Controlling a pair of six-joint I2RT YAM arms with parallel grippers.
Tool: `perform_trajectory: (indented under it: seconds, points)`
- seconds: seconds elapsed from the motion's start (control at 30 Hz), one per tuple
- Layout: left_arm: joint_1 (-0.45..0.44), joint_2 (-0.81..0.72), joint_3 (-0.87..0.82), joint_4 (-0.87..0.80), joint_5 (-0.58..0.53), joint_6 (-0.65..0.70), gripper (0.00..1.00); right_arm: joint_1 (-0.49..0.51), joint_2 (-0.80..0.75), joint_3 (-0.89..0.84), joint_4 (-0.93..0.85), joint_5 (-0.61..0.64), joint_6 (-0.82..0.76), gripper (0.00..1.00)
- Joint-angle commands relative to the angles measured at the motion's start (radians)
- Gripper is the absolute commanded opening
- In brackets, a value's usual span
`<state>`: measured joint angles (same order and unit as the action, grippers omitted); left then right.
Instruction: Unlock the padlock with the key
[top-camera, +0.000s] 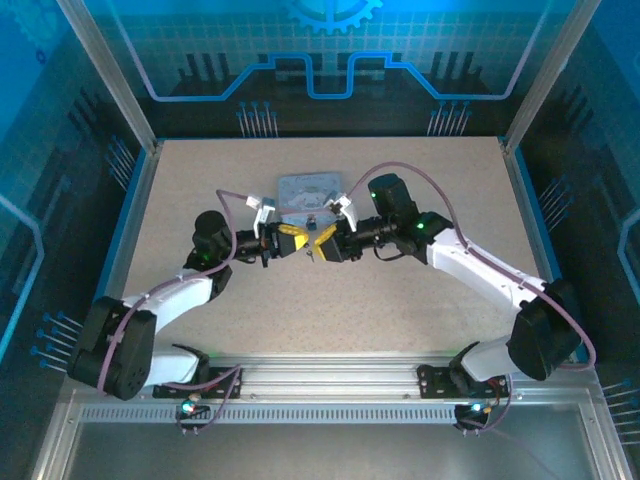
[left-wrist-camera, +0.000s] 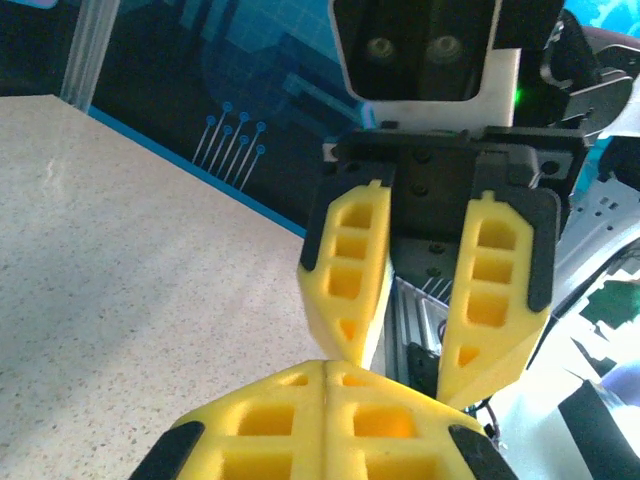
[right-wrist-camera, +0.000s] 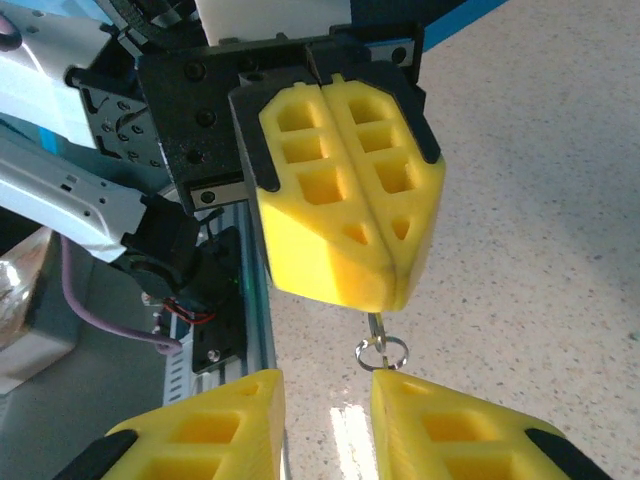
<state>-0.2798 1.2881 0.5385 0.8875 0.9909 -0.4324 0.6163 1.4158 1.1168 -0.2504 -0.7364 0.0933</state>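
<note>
From above, the left end effector (top-camera: 289, 239) and right end effector (top-camera: 323, 241) meet mid-desk, with a tin (top-camera: 310, 190) at 12 o'clock. The speckled desk (top-camera: 200, 200) has blue walls (top-camera: 320, 60) around it. From the left wrist, the right end effector's fingers stand apart and hold nothing. From the right wrist, the left end effector is squeezed shut on the key (right-wrist-camera: 379, 340), which pokes out at 6 o'clock. The padlock is at the front edge of the tin. I think the unlocking is not done yet.

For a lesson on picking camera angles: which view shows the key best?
The right wrist view: the key pokes out sharp and close from the shut left fingers, ring visible. From above it is small; in the left wrist view those fingers hide it.
</note>
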Motion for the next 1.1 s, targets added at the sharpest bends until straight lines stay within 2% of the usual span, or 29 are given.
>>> perform_trajectory:
  seconds: [0.0,0.27,0.43,0.63,0.67,0.83,0.93,1.07]
  points:
    - [-0.013,-0.041,0.039,-0.096,0.043,0.070,0.00,0.019,0.024,-0.008,0.044,-0.034,0.008,0.27]
    - [-0.033,-0.046,0.052,-0.096,0.054,0.050,0.00,0.037,0.059,0.014,0.028,-0.019,0.005,0.20]
    - [-0.038,-0.052,0.058,-0.099,0.054,0.042,0.00,0.037,0.068,0.012,0.054,-0.045,0.014,0.00]
    - [-0.038,-0.049,0.060,-0.064,0.018,-0.020,0.00,0.036,0.071,-0.031,0.171,-0.083,0.073,0.00]
    - [-0.038,-0.048,0.057,-0.049,0.009,-0.038,0.13,0.033,0.069,-0.048,0.212,-0.086,0.100,0.00]
    - [-0.036,-0.045,0.039,0.065,-0.072,-0.183,0.56,0.032,0.080,-0.140,0.481,-0.073,0.273,0.00]
    - [-0.016,-0.058,0.026,0.061,-0.123,-0.247,0.59,0.030,0.080,-0.175,0.584,-0.034,0.331,0.00]
    - [0.026,-0.065,-0.001,0.097,-0.112,-0.310,0.50,0.018,0.053,-0.222,0.658,0.029,0.375,0.00]
